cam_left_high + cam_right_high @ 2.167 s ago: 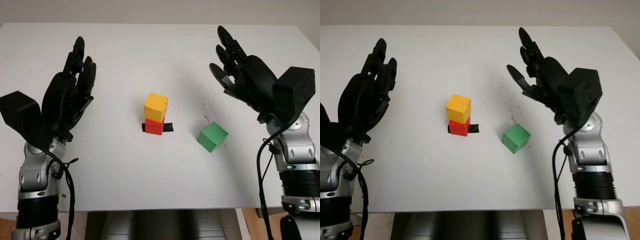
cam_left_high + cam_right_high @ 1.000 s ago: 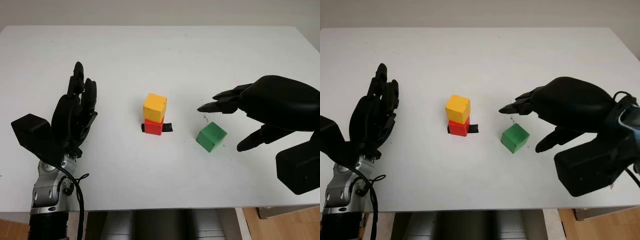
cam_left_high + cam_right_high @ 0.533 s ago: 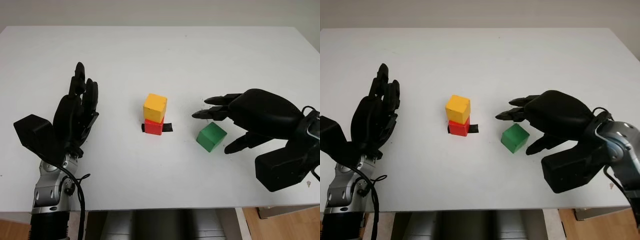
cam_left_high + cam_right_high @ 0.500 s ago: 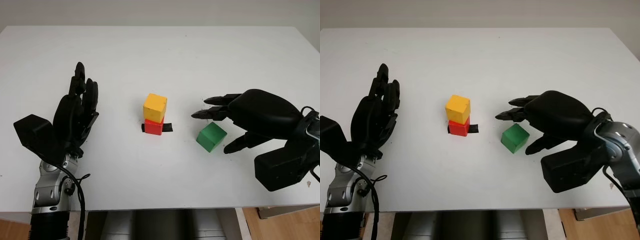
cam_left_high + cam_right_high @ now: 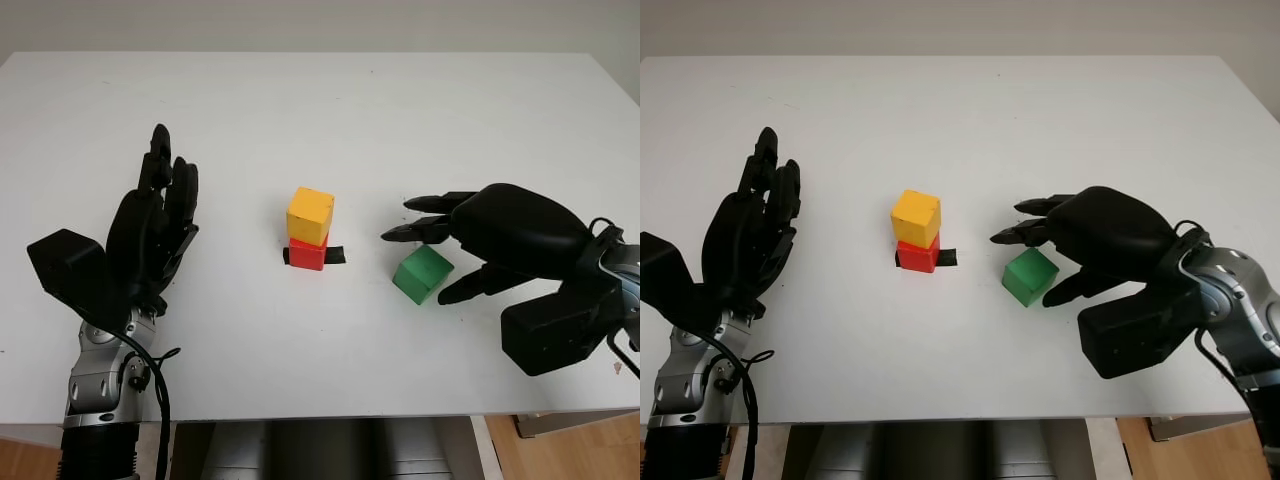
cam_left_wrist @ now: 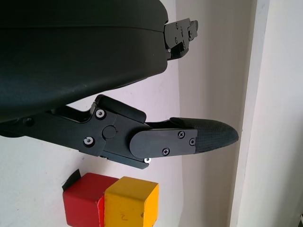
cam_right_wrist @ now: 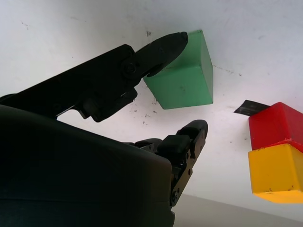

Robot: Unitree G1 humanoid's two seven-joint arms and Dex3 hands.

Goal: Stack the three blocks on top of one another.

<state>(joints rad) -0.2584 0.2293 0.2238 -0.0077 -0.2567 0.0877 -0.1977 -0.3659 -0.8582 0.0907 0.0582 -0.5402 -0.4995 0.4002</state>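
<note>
The right hand [image 5: 440, 262] hovers over the small green wooden cube [image 5: 422, 273], fingers on the far side and thumb on the near side. In the right wrist view the thumb tip sits at the cube's edge, but the fingers are apart and nothing is gripped. The green cube lies on the white table [image 5: 330, 120], just right of the stack: a yellow wooden cube [image 5: 310, 215] sits atop a red wooden cube [image 5: 308, 253], on a strip of black tape [image 5: 336, 255]. The left hand [image 5: 150, 235] is raised, open, well to the left of the stack.
</note>
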